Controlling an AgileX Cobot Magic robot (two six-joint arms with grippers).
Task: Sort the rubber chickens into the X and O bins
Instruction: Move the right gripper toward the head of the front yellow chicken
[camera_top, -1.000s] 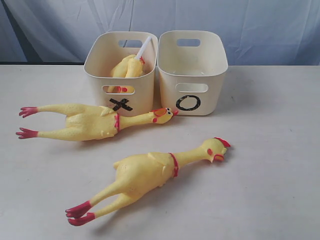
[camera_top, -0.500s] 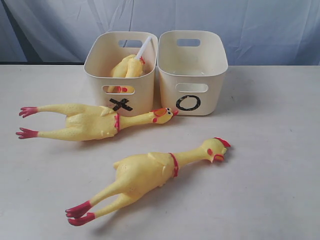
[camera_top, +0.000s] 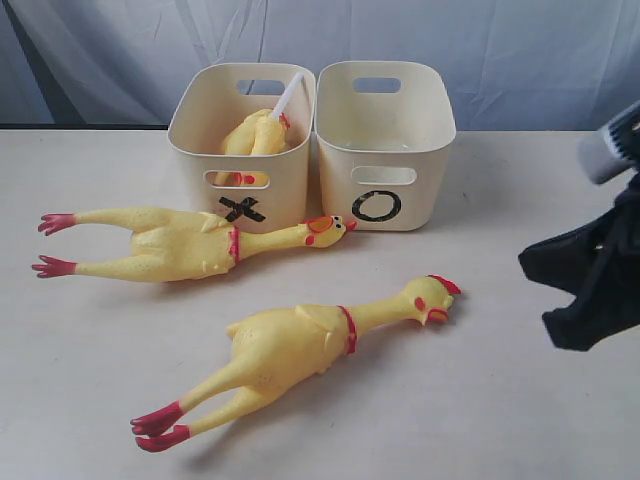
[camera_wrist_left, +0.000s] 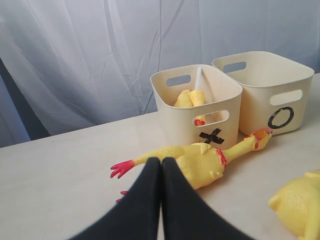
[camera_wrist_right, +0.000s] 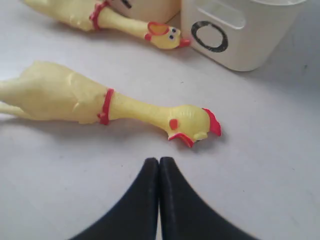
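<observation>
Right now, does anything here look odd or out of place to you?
One thing stands out: the chicken inside the X bin has a white tube poking out, slanting up past the rim. The far chicken and the near chicken lie loose on the table, outside both bins, with no damage showing.

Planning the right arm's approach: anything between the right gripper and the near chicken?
Nothing visible. Only bare table lies between the right gripper and the near chicken, whose head end is nearest it. Jaws are shut.
</observation>
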